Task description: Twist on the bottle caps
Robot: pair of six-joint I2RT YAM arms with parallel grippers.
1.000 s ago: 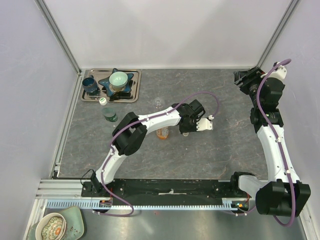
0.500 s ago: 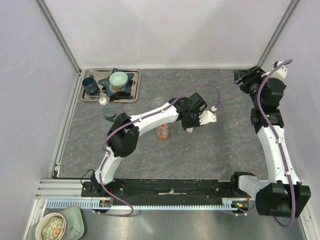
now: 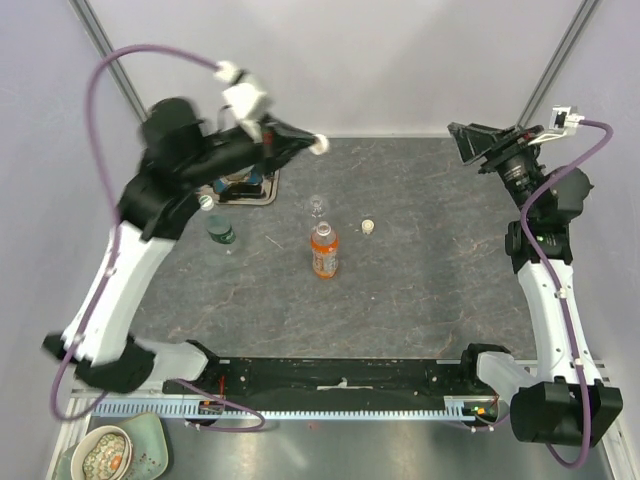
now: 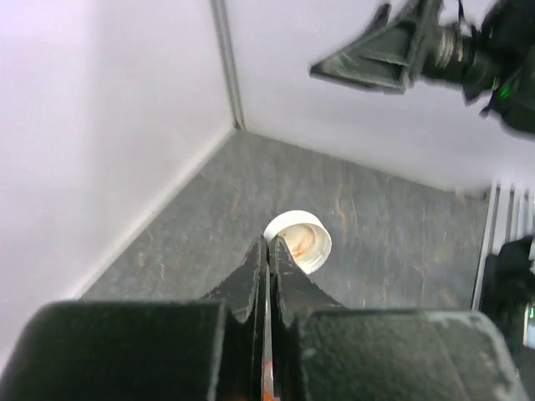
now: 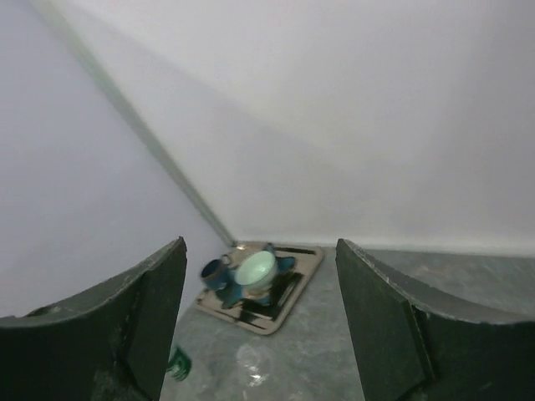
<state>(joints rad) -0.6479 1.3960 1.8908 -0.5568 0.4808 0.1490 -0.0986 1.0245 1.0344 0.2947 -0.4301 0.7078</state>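
Observation:
My left gripper (image 3: 312, 142) is raised high over the far left of the table. In the left wrist view its jaws (image 4: 267, 242) are shut, pinching the rim of a white bottle cap (image 4: 299, 240) with an orange stain inside. The orange bottle (image 3: 323, 250) stands uncapped mid-table. The small clear bottle (image 3: 317, 207) stands just behind it. The green-tinted bottle (image 3: 220, 230) stands to the left. A second cap (image 3: 369, 226) lies right of the clear bottle. A third cap (image 3: 206, 201) sits on the green-tinted bottle. My right gripper (image 3: 468, 145) is open and empty, held high at the far right.
A metal tray (image 3: 270, 190) at the far left corner holds a pale green bowl (image 5: 255, 269) on a blue star dish, and a dark blue cup (image 5: 213, 271). White walls close the back and sides. A patterned dish (image 3: 105, 455) sits off the table at near left.
My left arm swung up and far left from beside the orange bottle, lifting a cap with it. A cap now shows on the table right of the clear bottle. The right gripper rose slightly.

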